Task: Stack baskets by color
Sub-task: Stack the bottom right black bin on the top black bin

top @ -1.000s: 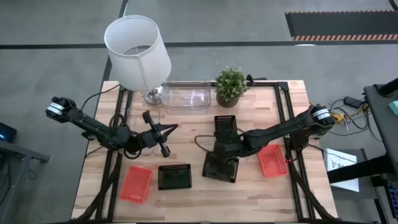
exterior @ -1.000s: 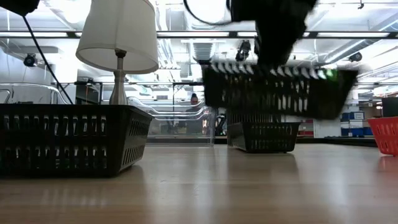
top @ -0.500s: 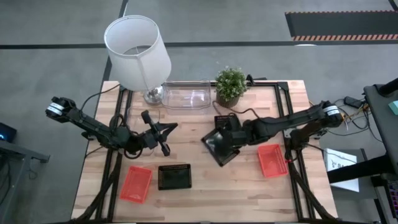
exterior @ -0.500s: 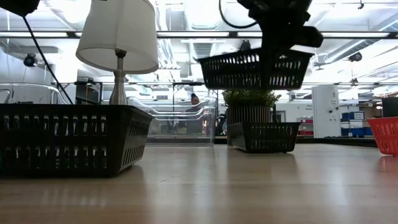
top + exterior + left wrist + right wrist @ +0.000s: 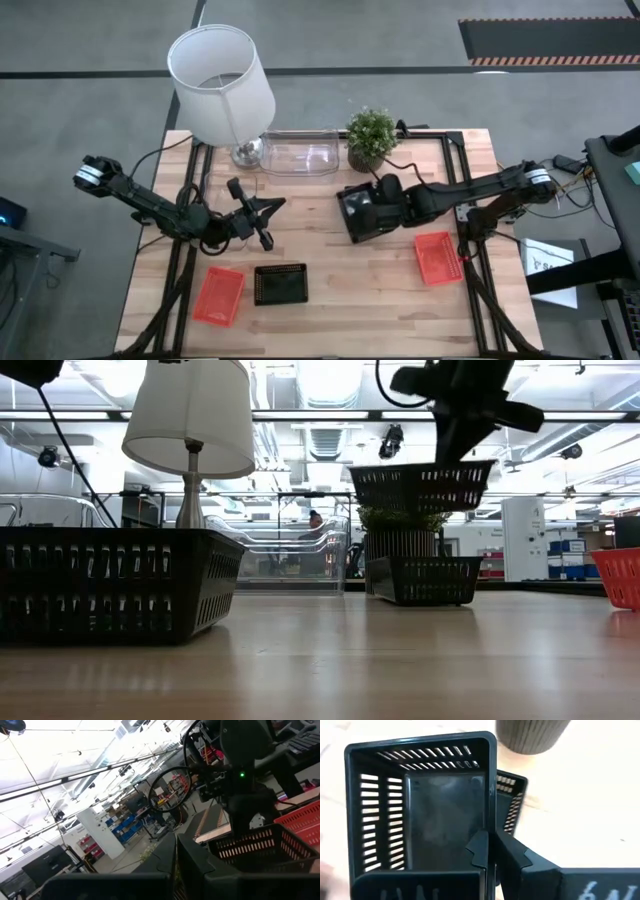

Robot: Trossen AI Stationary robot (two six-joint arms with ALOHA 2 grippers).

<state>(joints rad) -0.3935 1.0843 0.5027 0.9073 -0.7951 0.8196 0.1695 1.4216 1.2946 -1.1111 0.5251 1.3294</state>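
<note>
The right gripper hangs over the middle of the tabletop, toward the far edge, with its jaws clenched on the rim of a black basket lifted clear of the wood. From table height this carried basket floats level, directly above a second black basket that rests on the wood in front of the potted plant, with open air between the two. In the right wrist view the lower basket peeks out from under the held one, its long axis roughly in line with it.

A third black basket sits near the front edge, long axis running along that edge, just beside a red basket toward the front-left corner. Another red basket lies near the right edge, long axis pointing front to back. A clear basket sits at the far edge between the lamp and the plant.

The left gripper waits left of centre, jaws clenched on nothing. The widest bare wood lies along the front edge, between the front black basket and the right-hand red one.

The surface is pale butcher-block; beyond it is grey floor and a bright workshop with shelving.
</note>
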